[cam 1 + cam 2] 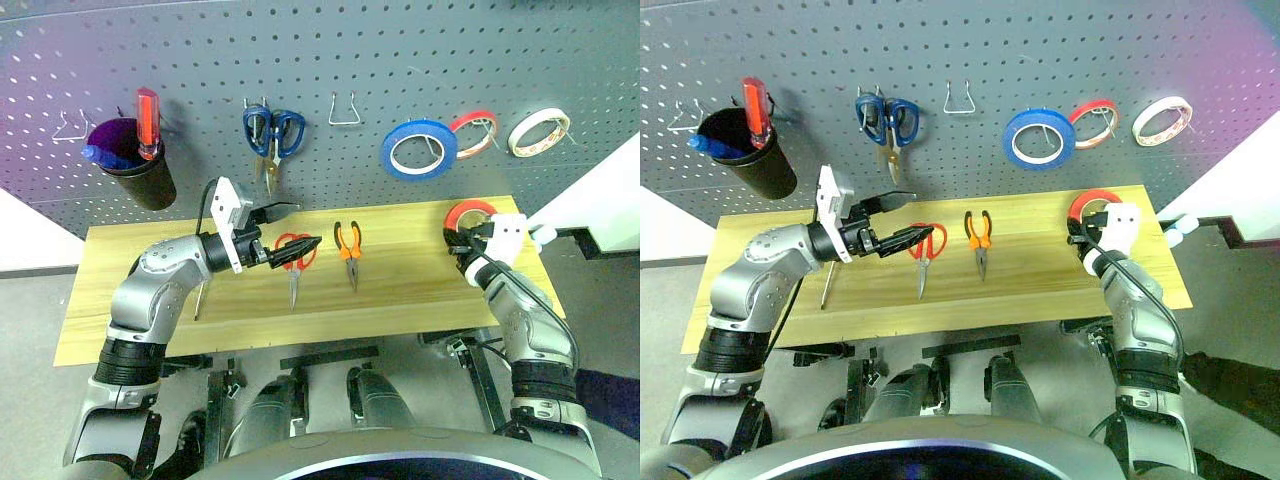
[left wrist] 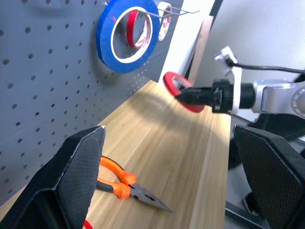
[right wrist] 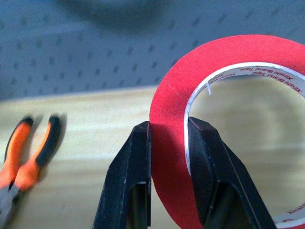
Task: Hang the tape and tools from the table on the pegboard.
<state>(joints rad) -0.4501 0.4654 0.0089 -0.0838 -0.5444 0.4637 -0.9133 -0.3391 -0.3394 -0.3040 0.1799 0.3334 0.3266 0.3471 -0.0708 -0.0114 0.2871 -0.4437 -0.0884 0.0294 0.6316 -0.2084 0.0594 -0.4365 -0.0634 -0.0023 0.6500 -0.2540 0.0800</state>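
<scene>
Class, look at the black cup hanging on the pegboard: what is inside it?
The black cup holds a thick red-handled screwdriver, handle up, and a blue object. Their lower ends and the cup's bottom are hidden.

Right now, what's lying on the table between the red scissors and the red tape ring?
The small pliers lie between the red-handled scissors and the tape, which the right gripper holds; the head views show this.
</scene>
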